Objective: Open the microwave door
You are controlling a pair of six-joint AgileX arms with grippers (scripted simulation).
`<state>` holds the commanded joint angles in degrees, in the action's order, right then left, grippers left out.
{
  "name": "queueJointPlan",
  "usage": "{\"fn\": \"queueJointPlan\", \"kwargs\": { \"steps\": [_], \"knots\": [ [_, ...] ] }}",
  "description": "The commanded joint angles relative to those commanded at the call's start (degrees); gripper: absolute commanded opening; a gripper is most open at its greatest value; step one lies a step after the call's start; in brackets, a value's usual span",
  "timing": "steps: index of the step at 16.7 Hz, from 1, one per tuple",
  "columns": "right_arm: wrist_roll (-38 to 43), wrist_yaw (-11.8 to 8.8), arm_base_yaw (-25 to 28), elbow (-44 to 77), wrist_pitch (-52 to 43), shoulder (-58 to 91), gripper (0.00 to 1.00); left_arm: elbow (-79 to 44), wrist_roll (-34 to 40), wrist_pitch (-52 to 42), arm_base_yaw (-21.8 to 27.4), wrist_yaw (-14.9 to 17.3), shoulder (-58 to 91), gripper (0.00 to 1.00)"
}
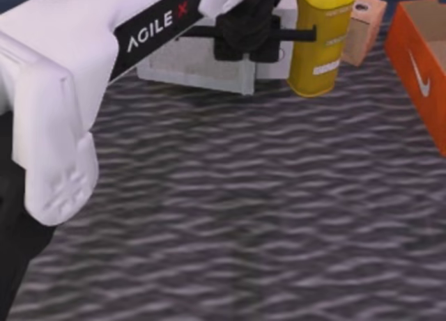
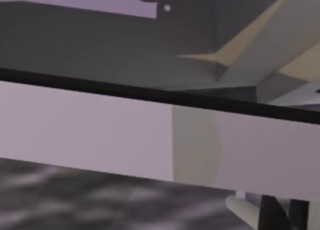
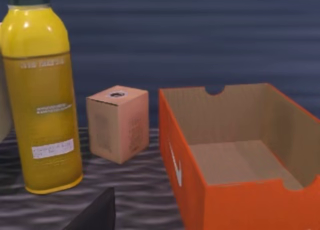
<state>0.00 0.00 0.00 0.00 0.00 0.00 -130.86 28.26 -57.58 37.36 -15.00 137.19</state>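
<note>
The white-grey microwave (image 1: pixel 273 72) stands at the table's back, mostly under my left arm. The microwave door (image 1: pixel 198 74) is hinged at its left, and its right edge stands out a little from the body. My left gripper (image 1: pixel 245 51) is black, sits at that right edge and is shut on the door's handle. In the left wrist view the door (image 2: pixel 100 135) crosses as a pale band. The dark cavity (image 2: pixel 125 45) is beyond it, and the left gripper (image 2: pixel 282 215) is at a beige bar (image 2: pixel 245 209). Only one dark finger (image 3: pixel 97 212) of my right gripper shows.
A tall yellow bottle (image 1: pixel 320 46) stands just right of the microwave, close to the left gripper. Behind it is a small cardboard box (image 1: pixel 366 25). An open orange shoe box (image 1: pixel 421 70) lies at the back right. My left arm (image 1: pixel 63 91) covers the table's left.
</note>
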Motion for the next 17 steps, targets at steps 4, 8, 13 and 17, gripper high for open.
{"fn": "queueJointPlan", "kwargs": {
  "steps": [4,8,13,17],
  "knots": [
    [0.0,0.0,0.0,0.0,0.0,0.0,1.00,4.4,-2.2,2.4,-0.5,0.7,-2.8,0.00],
    [0.0,0.0,0.0,0.0,0.0,0.0,1.00,12.1,-5.6,6.4,-0.9,2.3,-7.2,0.00],
    [0.0,0.0,0.0,0.0,0.0,0.0,1.00,12.8,-6.0,6.9,-1.0,2.6,-7.8,0.00],
    [0.0,0.0,0.0,0.0,0.0,0.0,1.00,12.8,-6.0,6.9,-1.0,2.6,-7.8,0.00]
  ]
}}
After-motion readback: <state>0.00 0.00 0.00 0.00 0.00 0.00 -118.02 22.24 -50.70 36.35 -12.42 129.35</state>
